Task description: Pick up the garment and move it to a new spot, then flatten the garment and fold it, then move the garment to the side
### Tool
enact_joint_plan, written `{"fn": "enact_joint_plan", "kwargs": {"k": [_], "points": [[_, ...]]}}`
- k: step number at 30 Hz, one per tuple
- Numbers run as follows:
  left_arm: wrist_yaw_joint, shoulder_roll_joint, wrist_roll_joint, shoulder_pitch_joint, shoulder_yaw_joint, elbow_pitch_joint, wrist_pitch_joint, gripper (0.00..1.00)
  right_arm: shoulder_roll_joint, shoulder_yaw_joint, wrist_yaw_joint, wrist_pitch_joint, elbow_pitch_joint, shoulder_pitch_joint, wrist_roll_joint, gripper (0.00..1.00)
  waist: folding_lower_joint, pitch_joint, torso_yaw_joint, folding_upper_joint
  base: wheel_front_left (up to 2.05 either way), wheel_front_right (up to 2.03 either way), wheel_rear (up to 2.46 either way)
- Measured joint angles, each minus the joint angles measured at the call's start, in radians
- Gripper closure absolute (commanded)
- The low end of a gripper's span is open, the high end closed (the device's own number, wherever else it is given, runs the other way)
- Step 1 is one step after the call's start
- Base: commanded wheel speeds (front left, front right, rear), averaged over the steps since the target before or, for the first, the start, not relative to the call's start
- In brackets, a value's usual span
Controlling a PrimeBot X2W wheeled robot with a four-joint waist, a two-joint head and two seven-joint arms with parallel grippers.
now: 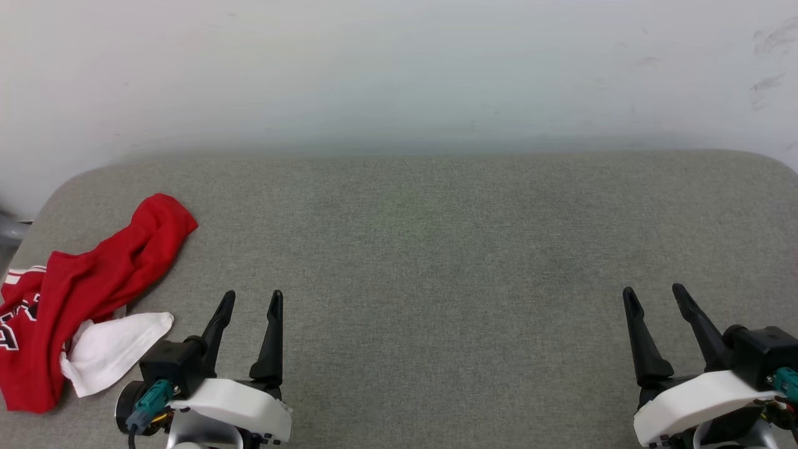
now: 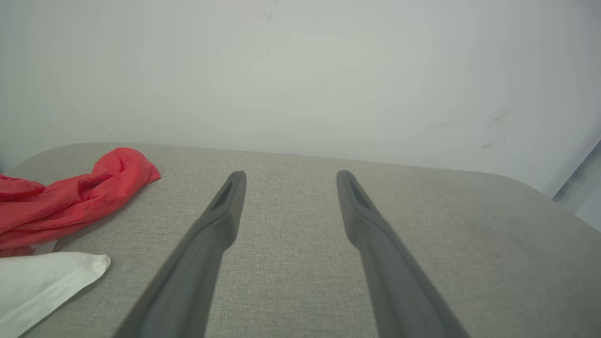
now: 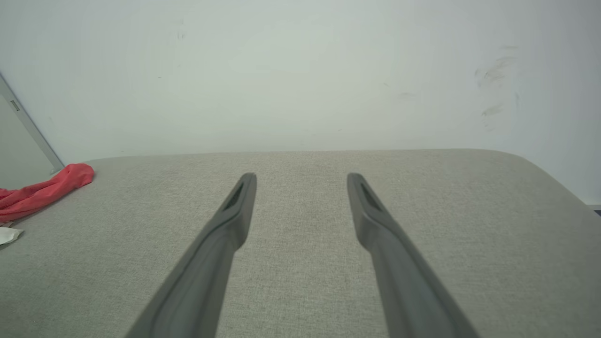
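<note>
The garment (image 1: 81,280) lies crumpled at the near left edge of the grey table (image 1: 436,249), a white sleeve (image 1: 118,349) spilling toward the left gripper (image 1: 253,294), which sits just beside it with jaws spread and empty. The right gripper (image 1: 653,289), equally wide and empty, sits well apart at the near right. Light, limp and likely to sag and drag, the garment looks best pinched at a raised red fold or the sleeve, not scooped flat.

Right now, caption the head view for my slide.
Crumpled red-and-white jersey T-shirt lies left on grey fabric surface; left tool and right tool open, empty.
</note>
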Motion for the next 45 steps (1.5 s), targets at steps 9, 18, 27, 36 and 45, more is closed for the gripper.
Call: {"fn": "enact_joint_plan", "kwargs": {"k": [9,18,27,36,45], "points": [[-0.006,-0.005,0.063,0.002,0.001,0.006,-0.019,0.00,0.001,-0.003,0.000,-0.009,-0.013,0.006,-0.055,0.00,0.0000,-0.003,0.003,0.0000,0.00,0.00,0.00],[-0.024,-0.023,0.125,0.003,0.009,0.015,-0.038,0.00,0.001,-0.004,0.000,-0.025,-0.034,0.011,-0.089,0.00,0.0000,-0.002,0.039,0.0000,0.00,0.00,0.00],[-0.033,-0.035,0.181,0.000,0.037,0.024,-0.054,0.00,0.002,0.013,0.000,-0.040,-0.049,0.016,-0.115,0.00,0.0000,-0.004,0.134,0.0000,0.00,0.00,0.00],[-0.052,-0.044,0.220,-0.007,0.073,0.040,-0.072,0.00,0.002,0.039,0.000,-0.053,-0.046,0.015,-0.150,0.00,0.0000,-0.003,0.273,-0.0001,0.00,0.00,0.00],[-0.069,-0.058,0.232,-0.009,0.108,0.052,-0.076,0.00,0.002,0.058,0.000,-0.062,-0.032,0.000,-0.144,0.00,0.0000,-0.003,0.401,0.0000,0.00,0.00,0.00]]}}
